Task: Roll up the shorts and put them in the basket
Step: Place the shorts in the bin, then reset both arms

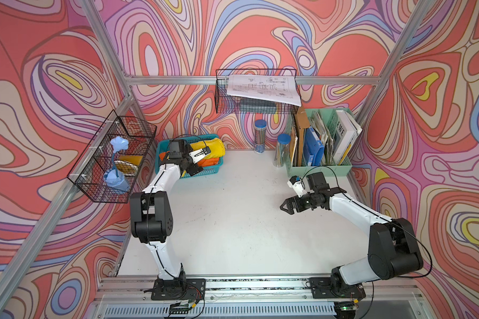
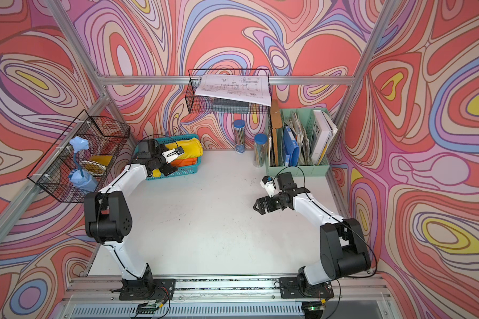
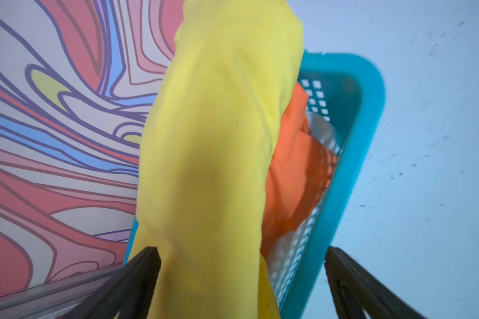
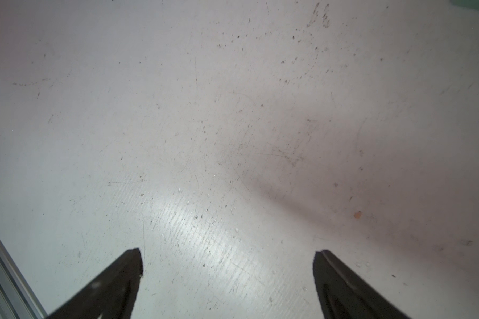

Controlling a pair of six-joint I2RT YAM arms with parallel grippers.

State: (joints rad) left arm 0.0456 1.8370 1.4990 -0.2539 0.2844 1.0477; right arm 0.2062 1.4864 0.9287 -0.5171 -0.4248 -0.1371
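The only readable text is "EWE", in capital letters running up the cover of a book (image 1: 343, 135) (image 2: 320, 135). The book stands in the green file organizer (image 1: 321, 168) at the far right of the table. The white sheet (image 1: 263, 89) lying on the wire basket (image 1: 221, 91) on the far wall carries a printed line drawing with lettering too small to read.

A scuffed white table (image 1: 233, 221) carries a teal basket (image 1: 206, 171) under the left gripper (image 3: 241, 248). Beyond the right gripper (image 4: 228, 252) stand a green file organizer (image 1: 325, 169) and two blue-capped clear tubes (image 1: 260, 138).
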